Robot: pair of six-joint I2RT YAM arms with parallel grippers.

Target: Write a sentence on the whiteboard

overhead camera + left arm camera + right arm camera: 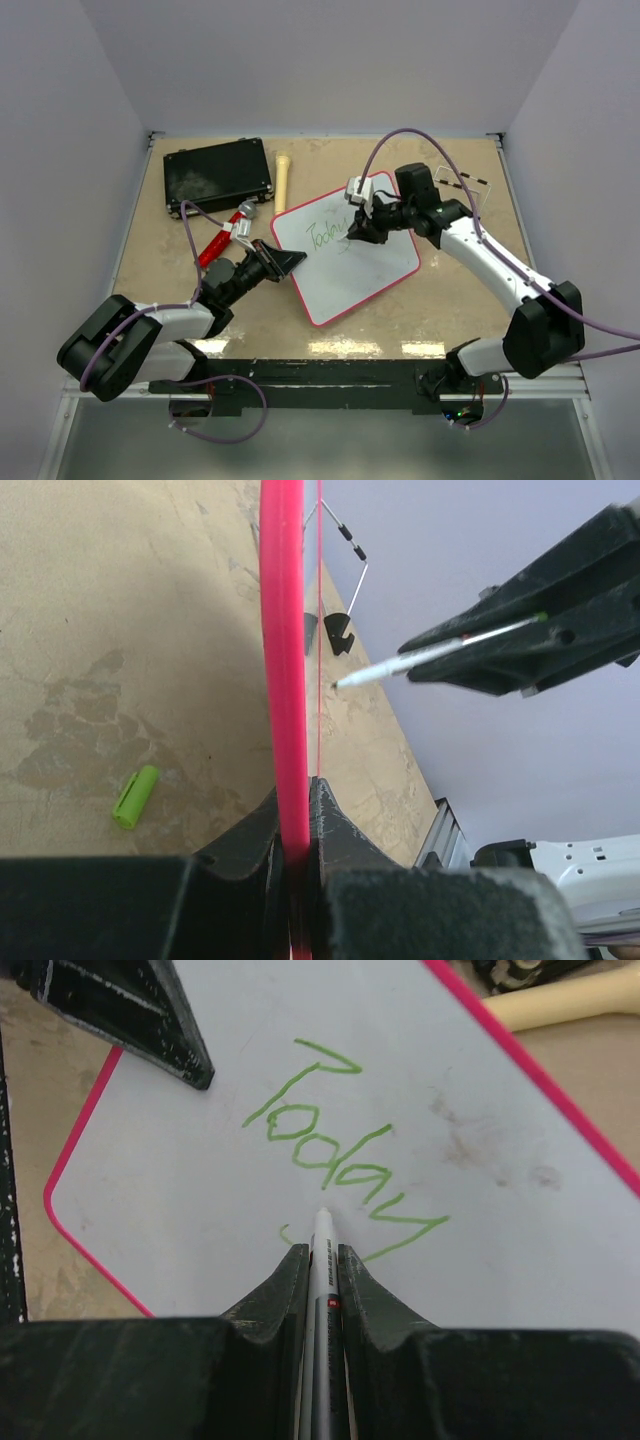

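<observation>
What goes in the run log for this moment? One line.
left gripper: shut on whiteboard rim | right gripper: shut on marker | sentence: reads "Today" so far

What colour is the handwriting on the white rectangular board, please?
Handwriting is green, clearest in right wrist view.

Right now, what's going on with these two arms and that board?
The left gripper clamps the whiteboard by its pink rim. The right gripper holds a marker with its tip at the board. Of the sentence, only "Today" is written, in green. A green cap lies on the table.
</observation>
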